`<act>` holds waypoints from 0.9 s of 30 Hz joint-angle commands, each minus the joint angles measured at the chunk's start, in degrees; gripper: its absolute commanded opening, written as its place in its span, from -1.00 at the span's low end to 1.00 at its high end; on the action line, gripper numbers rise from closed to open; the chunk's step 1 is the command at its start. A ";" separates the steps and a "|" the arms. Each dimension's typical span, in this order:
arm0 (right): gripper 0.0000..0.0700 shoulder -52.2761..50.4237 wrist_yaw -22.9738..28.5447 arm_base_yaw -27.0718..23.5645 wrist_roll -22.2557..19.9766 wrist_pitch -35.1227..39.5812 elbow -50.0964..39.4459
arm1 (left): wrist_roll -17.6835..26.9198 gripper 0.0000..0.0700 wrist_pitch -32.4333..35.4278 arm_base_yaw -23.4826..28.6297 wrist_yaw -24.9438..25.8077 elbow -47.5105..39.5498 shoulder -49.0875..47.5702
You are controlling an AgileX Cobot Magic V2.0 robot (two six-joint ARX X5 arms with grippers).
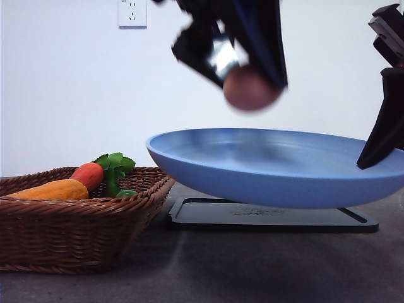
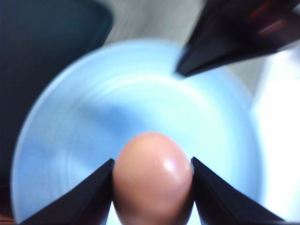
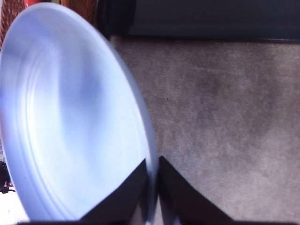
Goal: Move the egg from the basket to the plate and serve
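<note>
A: Two grippers are at work. The left gripper hangs in the upper middle of the front view with its black fingers closed around the egg, which is blurred there and sits in the air above the plate.

B: And closer up?

A: In the left wrist view the egg fills the lower middle of the frame, pinched between two dark fingers that touch it on both sides. Behind it lies the pale blue bowl of the plate.

B: Is the plate on the table?

A: No. In the front view it floats clear of the black tray that lies flat on the grey table beneath it. The right gripper at the right edge of the frame holds its rim.

B: Can you confirm that grip?

A: Yes. In the right wrist view the right gripper has its jaws narrowed onto the rim at the lower middle, one finger on each face of the plate.

B: What about the left side of the front view?

A: The wicker basket rests on the table at lower left, just beside the tray. In it are a yellow-orange toy vegetable, a red-orange carrot and green leaves. A white wall socket is at upper left.
</note>
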 commanded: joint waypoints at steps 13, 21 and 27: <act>-1.00 0.63 -0.22 0.24 0.81 0.42 0.35 | 0.26 0.07 1.64 -1.42 -0.59 0.72 6.05; -1.00 4.18 -1.36 0.21 1.12 -0.12 0.42 | 0.33 0.14 1.78 -1.30 -0.57 1.06 3.36; -1.00 8.73 -1.41 -0.64 -0.55 -0.14 2.77 | 0.36 0.12 1.59 0.49 -0.57 1.14 -3.94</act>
